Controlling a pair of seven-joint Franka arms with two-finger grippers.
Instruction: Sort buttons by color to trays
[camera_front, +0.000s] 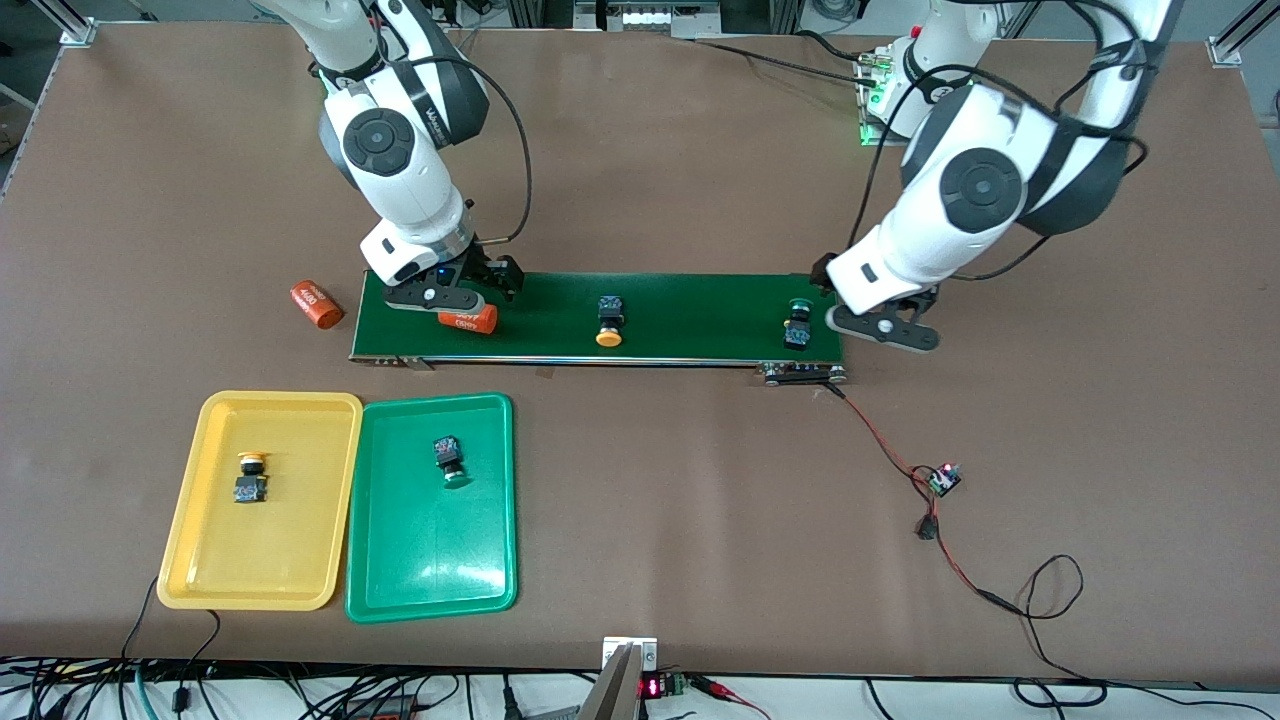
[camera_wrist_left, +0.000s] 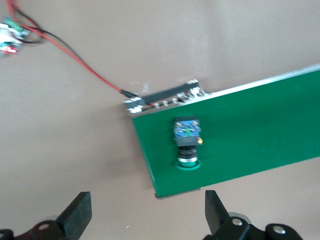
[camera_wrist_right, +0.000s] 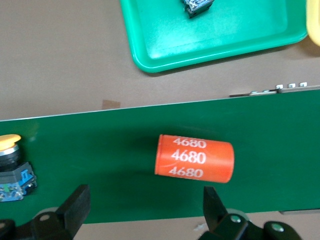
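Front view: the yellow tray (camera_front: 262, 500) and the green tray (camera_front: 432, 507) lie side by side near the table's camera-side edge, toward the right arm's end. The yellow tray holds one yellow-capped button (camera_front: 251, 476); the green tray holds one green-capped button (camera_front: 448, 458). On the dark-green conveyor belt (camera_front: 690, 312) a second yellow button (camera_front: 610, 322) lies near the middle and a second green button (camera_front: 797, 323) at the left arm's end. The left gripper (camera_front: 884, 328) hangs just off that end of the belt; the right gripper (camera_front: 447, 292) is over an orange cylinder (camera_front: 468, 320) on the belt. Another orange cylinder (camera_front: 316, 304) lies on the table off the belt's end

Left wrist view: fingers (camera_wrist_left: 77, 216) spread wide, empty, with the green button (camera_wrist_left: 187, 142) on the belt's corner

Right wrist view: fingers (camera_wrist_right: 76, 205) spread apart, holding nothing, above the cylinder (camera_wrist_right: 194, 158) printed 4680; the green tray's corner (camera_wrist_right: 215, 30) shows a button body (camera_wrist_right: 197, 6)
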